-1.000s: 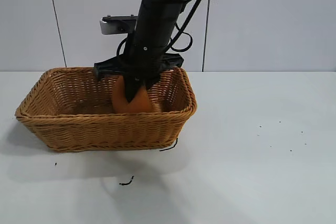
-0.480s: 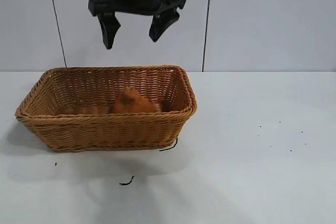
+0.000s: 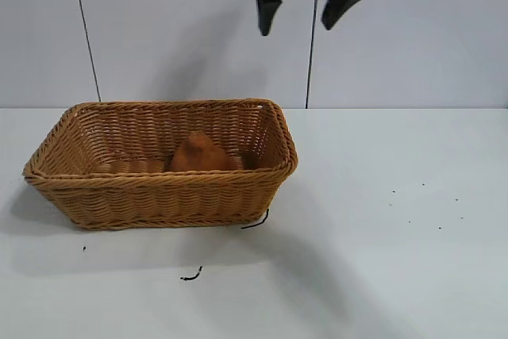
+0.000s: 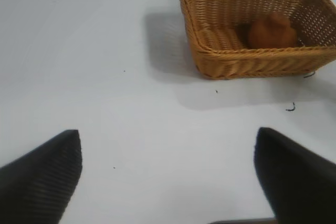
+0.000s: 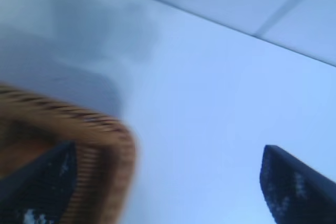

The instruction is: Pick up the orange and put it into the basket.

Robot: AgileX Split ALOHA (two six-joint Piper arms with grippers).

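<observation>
The orange (image 3: 200, 154) lies inside the wicker basket (image 3: 159, 177), near its right end, with its pointed top up. My right gripper (image 3: 295, 29) is open and empty, high above the table and above the basket's right end, well clear of the orange. In the right wrist view the gripper (image 5: 173, 171) shows a corner of the basket (image 5: 100, 145) below it. My left gripper (image 4: 168, 150) is open and empty, off to the side over bare table; its view shows the basket (image 4: 252, 52) and the orange (image 4: 271, 31) farther off.
The basket stands at the table's left half, near the back wall. Small dark wicker scraps (image 3: 190, 276) lie on the white table (image 3: 381, 260) in front of the basket, one (image 3: 255, 221) by its right corner. A few dark specks (image 3: 421, 204) dot the right side.
My right gripper let go of the orange in the basket, then rose and moved right, open. The orange settled on the basket floor.
</observation>
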